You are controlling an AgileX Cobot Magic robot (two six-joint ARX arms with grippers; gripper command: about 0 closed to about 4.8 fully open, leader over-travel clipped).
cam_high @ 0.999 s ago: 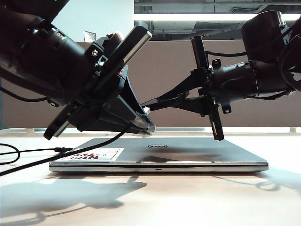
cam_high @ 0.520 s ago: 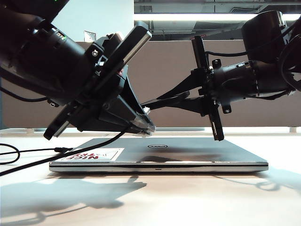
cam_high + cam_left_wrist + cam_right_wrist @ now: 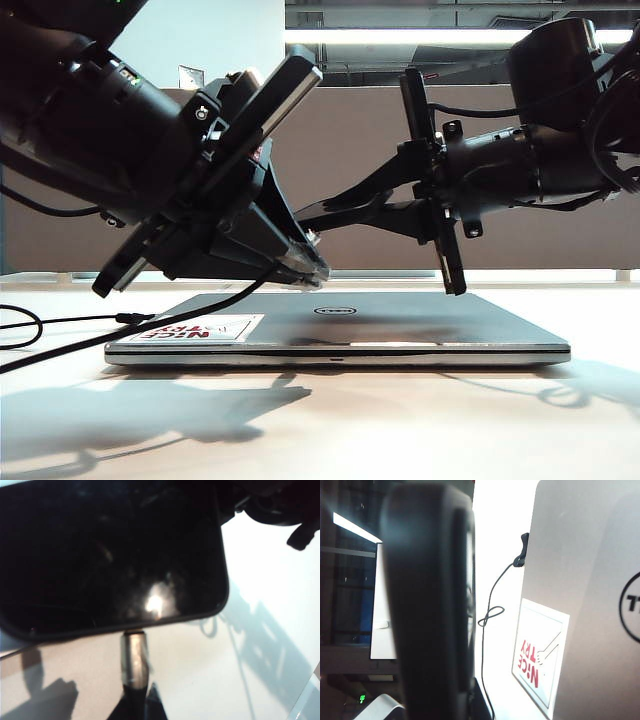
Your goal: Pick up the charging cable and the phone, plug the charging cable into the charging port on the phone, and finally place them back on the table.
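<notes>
Phone (image 3: 110,555), right gripper (image 3: 318,214) jaws clamped on it, nudged left onto charging cable (image 3: 134,655) plug; left gripper (image 3: 306,263) jaws pinched cable. Plug probably seating.

glossy black glass phone (image 3: 110,555), brushed silver metal plug (image 3: 134,660), matt silver laptop lid (image 3: 400,318), smooth white table (image 3: 400,420)

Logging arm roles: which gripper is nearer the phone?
Right. The right gripper holds the phone; the left gripper holds the cable plug at its edge.
</notes>
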